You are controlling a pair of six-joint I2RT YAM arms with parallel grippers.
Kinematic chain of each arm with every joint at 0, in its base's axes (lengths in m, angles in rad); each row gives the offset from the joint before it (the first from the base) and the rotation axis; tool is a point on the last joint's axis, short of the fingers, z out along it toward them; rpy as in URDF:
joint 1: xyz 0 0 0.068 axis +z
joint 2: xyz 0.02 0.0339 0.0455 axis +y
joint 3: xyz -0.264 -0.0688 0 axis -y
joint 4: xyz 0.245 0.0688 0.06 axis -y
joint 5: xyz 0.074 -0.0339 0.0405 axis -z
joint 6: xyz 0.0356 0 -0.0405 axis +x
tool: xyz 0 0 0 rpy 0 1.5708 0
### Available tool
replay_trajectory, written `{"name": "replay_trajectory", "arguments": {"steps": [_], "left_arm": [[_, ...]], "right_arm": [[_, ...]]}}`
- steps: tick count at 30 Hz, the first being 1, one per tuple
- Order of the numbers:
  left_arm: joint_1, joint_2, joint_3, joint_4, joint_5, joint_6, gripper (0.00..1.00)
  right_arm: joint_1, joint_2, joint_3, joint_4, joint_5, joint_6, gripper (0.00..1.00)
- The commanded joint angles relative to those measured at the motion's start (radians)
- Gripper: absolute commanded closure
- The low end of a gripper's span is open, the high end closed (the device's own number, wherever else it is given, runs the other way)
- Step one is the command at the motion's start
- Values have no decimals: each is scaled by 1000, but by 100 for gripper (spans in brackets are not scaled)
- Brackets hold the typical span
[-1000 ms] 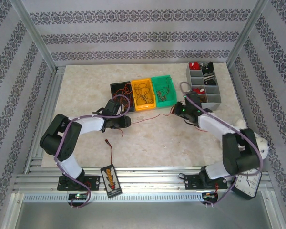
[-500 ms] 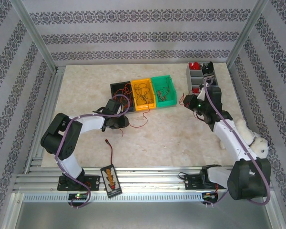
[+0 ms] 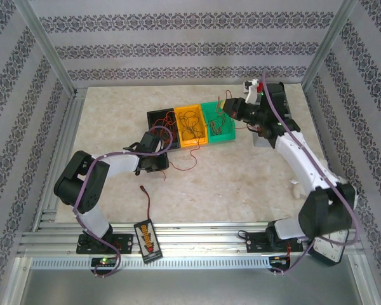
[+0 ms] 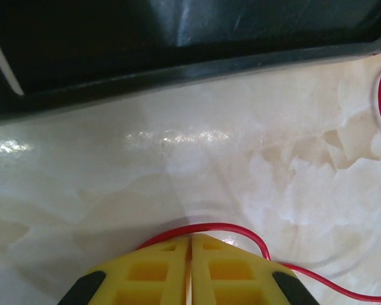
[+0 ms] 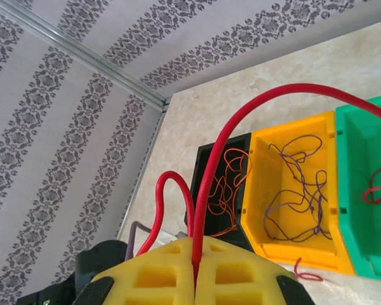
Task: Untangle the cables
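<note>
My right gripper (image 3: 228,108) hangs raised over the green bin (image 3: 217,130), shut on a red cable (image 5: 206,178) that runs into the seam between its yellow fingers (image 5: 162,276) and arcs off to the right. My left gripper (image 3: 166,164) is low on the table in front of the black bin (image 3: 157,117), jaws shut. A second red cable (image 4: 223,226) curves across just ahead of the left gripper's (image 4: 192,237) tips, not in the seam, and trails off on the table (image 3: 185,164). Orange cables (image 5: 225,181) lie in the black bin and red ones (image 5: 378,194) in the green bin.
The orange bin (image 3: 190,141) between the black and green ones holds purple wires (image 5: 298,190). A black battery pack (image 3: 148,239) with its dark wire (image 3: 146,196) lies at the near edge. Bare marble stretches between the arms.
The right arm has swung up and back from beside the grey tray to above the green bin, taking its red cable along. The left gripper's jaws have closed; that arm has barely moved.
</note>
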Motion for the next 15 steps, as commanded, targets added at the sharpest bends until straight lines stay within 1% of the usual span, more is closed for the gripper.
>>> {"name": "replay_trajectory", "arguments": {"steps": [1,7,9,15], "left_arm": [[13,93,-54,-52,-124,13,92],[13,102,-51,-52,-120,14,96],[13,112,-44,-55,-115,15,98],[13,133,-31,-57,-111,19,100]], "right_arm": [[19,89,96,54,-76,-3,95],[43,249,274,106,-113,42,95],[44,299,321,145,-133,81,95],[46,421,380,217,-168,159,95]]}}
